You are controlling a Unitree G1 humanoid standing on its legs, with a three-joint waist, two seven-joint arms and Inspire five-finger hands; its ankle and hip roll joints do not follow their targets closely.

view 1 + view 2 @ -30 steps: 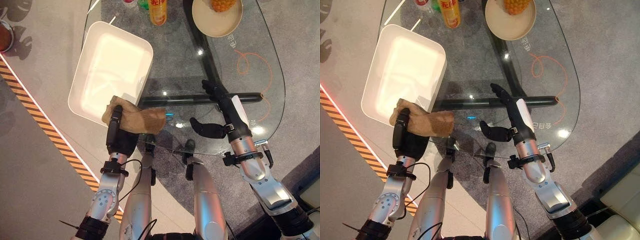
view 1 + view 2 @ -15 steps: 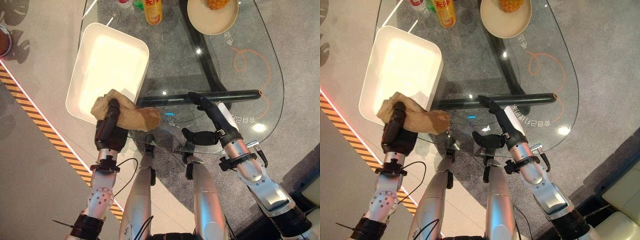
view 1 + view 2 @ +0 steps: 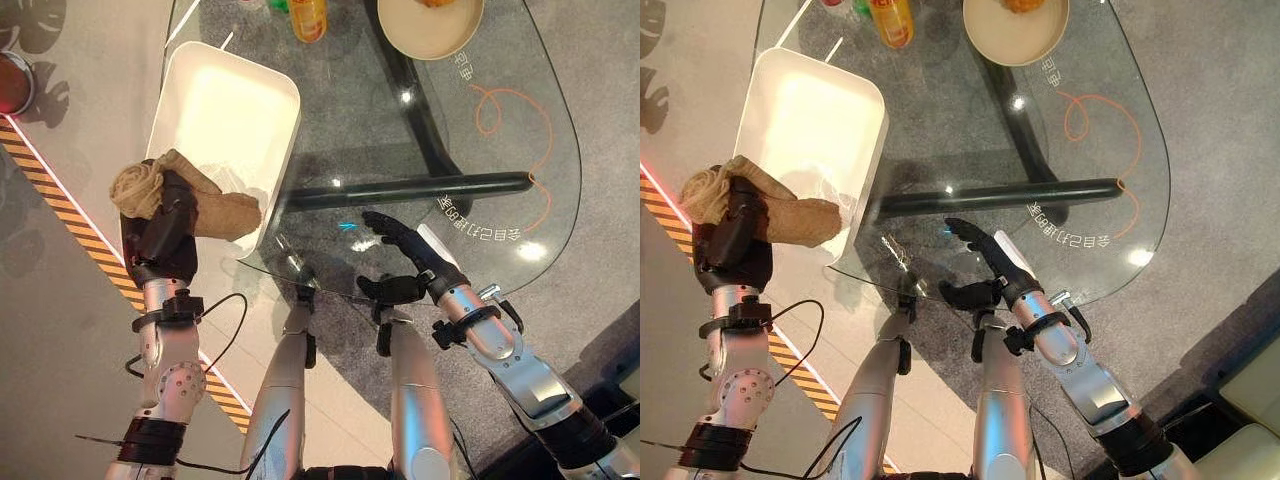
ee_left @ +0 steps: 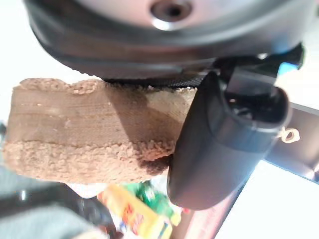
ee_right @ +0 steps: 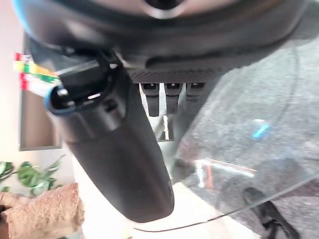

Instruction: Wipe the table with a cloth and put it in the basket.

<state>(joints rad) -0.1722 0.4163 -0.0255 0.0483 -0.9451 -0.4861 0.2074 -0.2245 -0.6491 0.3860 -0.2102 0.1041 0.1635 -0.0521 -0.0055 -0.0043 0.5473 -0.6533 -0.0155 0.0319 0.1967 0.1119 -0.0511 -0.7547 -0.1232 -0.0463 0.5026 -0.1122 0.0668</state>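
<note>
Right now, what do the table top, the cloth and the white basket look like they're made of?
Table top: clear glass, glossy; the floor and dark frame show through it. Cloth, held in the left hand: tan, nubbly fabric, probably terry. Basket: smooth white walls, likely plastic, though that is uncertain.

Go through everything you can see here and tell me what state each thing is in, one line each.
cloth: bunched, clutched by the left hand, held in the air above the basket's near rim
left hand: shut on the cloth
right hand: open, fingers straight above the glass table
basket: white, upright, nothing lying inside
glass table: cloth now off it
bowl: upright, holding food
bottle: standing upright
</note>
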